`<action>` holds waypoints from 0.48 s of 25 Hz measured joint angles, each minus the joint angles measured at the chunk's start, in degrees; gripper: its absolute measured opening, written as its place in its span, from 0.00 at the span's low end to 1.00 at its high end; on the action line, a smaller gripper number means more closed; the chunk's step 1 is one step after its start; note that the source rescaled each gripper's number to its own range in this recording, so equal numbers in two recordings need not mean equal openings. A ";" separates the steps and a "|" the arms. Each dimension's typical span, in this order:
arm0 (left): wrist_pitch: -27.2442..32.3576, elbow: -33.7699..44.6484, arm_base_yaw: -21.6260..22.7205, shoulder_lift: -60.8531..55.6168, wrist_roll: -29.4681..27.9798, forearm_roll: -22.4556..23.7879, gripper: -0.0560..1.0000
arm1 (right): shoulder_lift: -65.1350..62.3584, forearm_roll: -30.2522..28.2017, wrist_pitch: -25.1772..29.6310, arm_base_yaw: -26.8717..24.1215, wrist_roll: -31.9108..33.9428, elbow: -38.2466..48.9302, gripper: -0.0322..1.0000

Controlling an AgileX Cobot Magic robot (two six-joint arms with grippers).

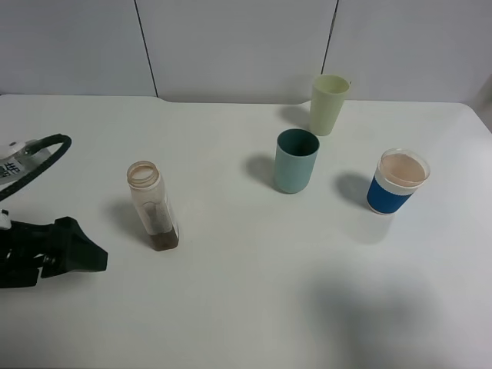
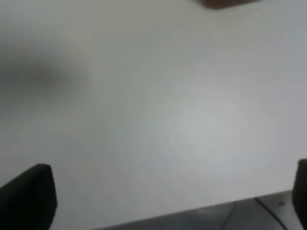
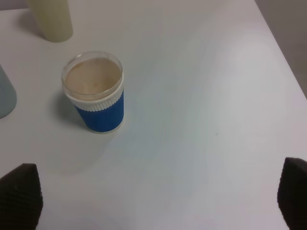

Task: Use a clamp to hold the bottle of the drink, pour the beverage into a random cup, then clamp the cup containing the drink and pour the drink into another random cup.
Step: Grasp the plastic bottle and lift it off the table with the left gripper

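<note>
Bottle (image 1: 152, 204) upright toward the left edge of the counter (image 1: 246, 307), beverage (image 1: 164, 241) at its base; teal cup (image 1: 296, 160) upright nearer the far edge. Left hand (image 2: 165, 194) and right hand (image 3: 156, 196) spread wide, gripping nothing.

We've got the blue-banded white cup (image 3: 93, 93) standing upright on the white worktop (image 3: 201, 96). The right hand (image 3: 156, 196) has its dark fingertips (image 3: 19, 194) spread wide with nothing between them (pale yellow-green tumbler (image 3: 50, 19) and a sliver of teal cup (image 3: 5, 96) stand apart from it).

The bottle (image 1: 154, 209) stands on the table (image 1: 254, 307) left of the middle cup (image 1: 296, 163).
</note>
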 joint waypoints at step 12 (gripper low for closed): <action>-15.09 2.73 -12.51 9.51 -1.75 -2.39 1.00 | 0.00 0.00 0.00 0.00 0.00 0.00 0.94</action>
